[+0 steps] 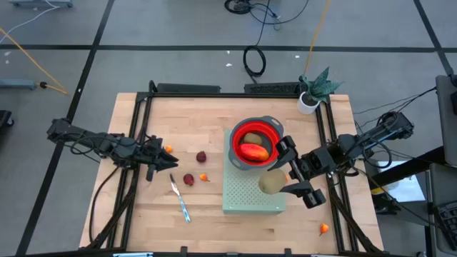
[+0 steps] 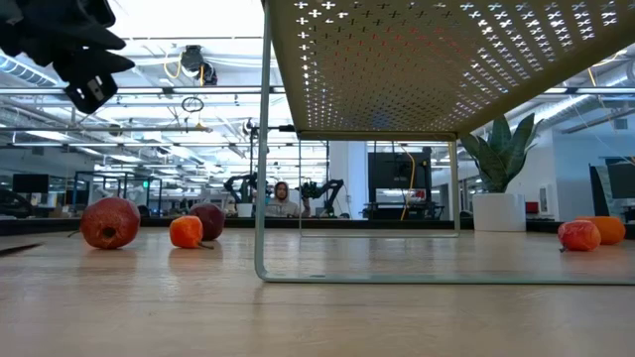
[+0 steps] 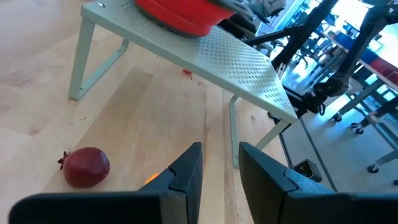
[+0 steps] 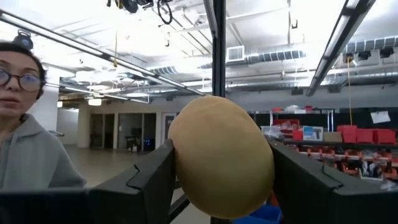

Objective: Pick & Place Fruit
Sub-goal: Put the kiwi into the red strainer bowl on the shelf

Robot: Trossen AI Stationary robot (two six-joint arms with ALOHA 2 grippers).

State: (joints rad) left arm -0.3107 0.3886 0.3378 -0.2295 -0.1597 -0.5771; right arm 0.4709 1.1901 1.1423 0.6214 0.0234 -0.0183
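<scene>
1. Landmark: red bowl (image 1: 253, 145) with grey rim, sitting on the far end of a pale green perforated stand (image 1: 252, 191) on the wooden bench (image 1: 136, 221).
2. In the bowl: the elongated red-orange fruit (image 1: 254, 151) and one brown-green oval (image 1: 255, 138), touching.
3. Right gripper (image 1: 287, 179) just near-right of the bowl, over the stand; fingers (image 4: 149, 180) pinch the second brown-green oval (image 4: 221, 155) on both sides, lifted clear.
4. Left gripper (image 1: 161, 163) well left of the bowl, well above the bench; fingers (image 3: 186, 177) a narrow gap apart, nothing between them.
5. Two dark red balls (image 1: 201, 156) (image 1: 188, 179) on the bench left of the bowl, apart from each other.
6. Tiny orange balls: one (image 1: 204, 178) beside the nearer red ball, one (image 1: 168, 149) by the left gripper, one (image 1: 324, 229) well near-right of the bowl.
7. Knife (image 1: 179, 199) with light-blue handle lies near-left of the bowl.
8. Potted plant (image 1: 312, 91) at the bench corner far-right of the bowl.
9. Person in a grey hoodie (image 4: 31, 162) behind the right gripper.
</scene>
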